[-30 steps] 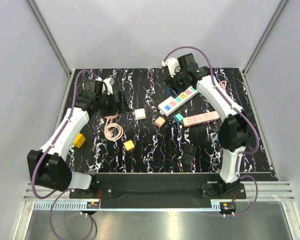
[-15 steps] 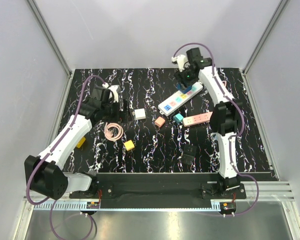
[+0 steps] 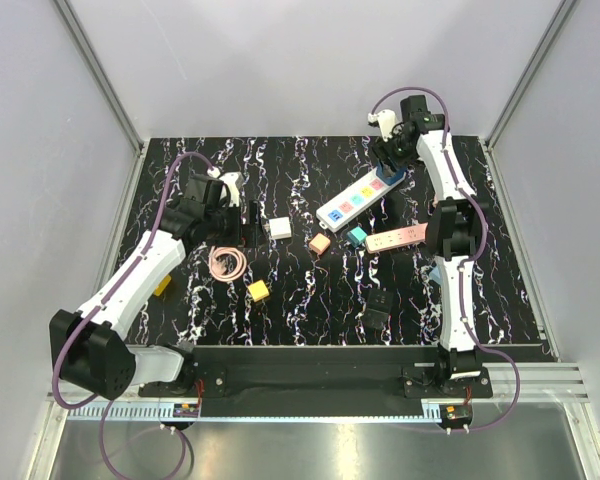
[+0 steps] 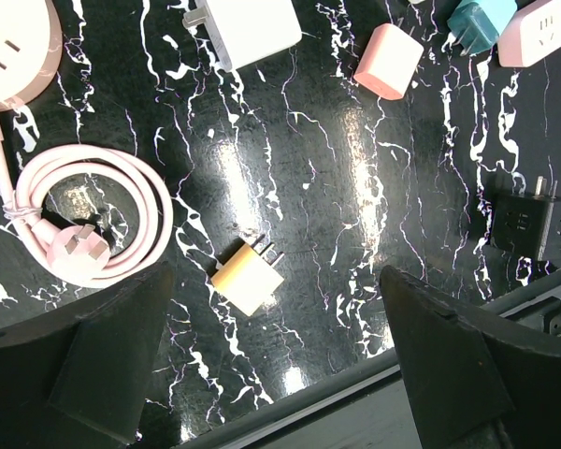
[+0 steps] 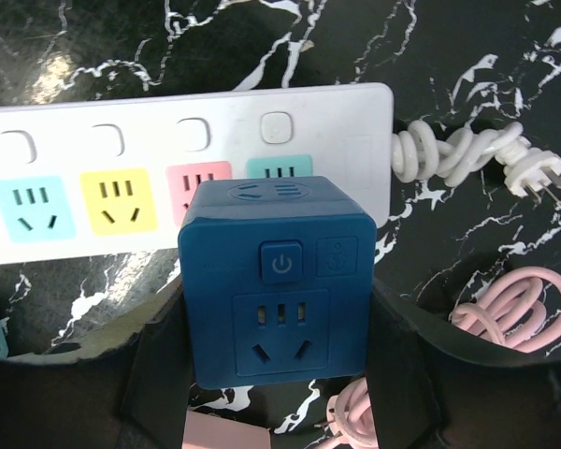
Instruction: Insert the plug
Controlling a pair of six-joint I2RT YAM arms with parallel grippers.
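My right gripper (image 5: 279, 323) is shut on a blue cube plug adapter (image 5: 276, 253) and holds it over the right end of the white power strip (image 5: 103, 131), above its teal socket (image 5: 279, 168). In the top view the right gripper (image 3: 388, 162) is at the far end of the strip (image 3: 355, 200). My left gripper (image 4: 276, 309) is open and empty, hovering beyond a small yellow plug (image 4: 248, 278). In the top view the left gripper (image 3: 242, 222) is at the left of the mat.
Near the left gripper lie a pink coiled cable (image 4: 84, 229), a white adapter (image 4: 252, 28), a pink cube (image 4: 390, 61), a teal plug (image 4: 477, 21) and a black adapter (image 4: 538, 224). A pink power strip (image 3: 395, 238) lies right of centre. White (image 5: 467, 159) and pink (image 5: 510, 309) cables lie beside the white strip.
My right arm has swung right and back with the blue cube, from the strip's middle toward its far end. My left arm has shifted slightly back.
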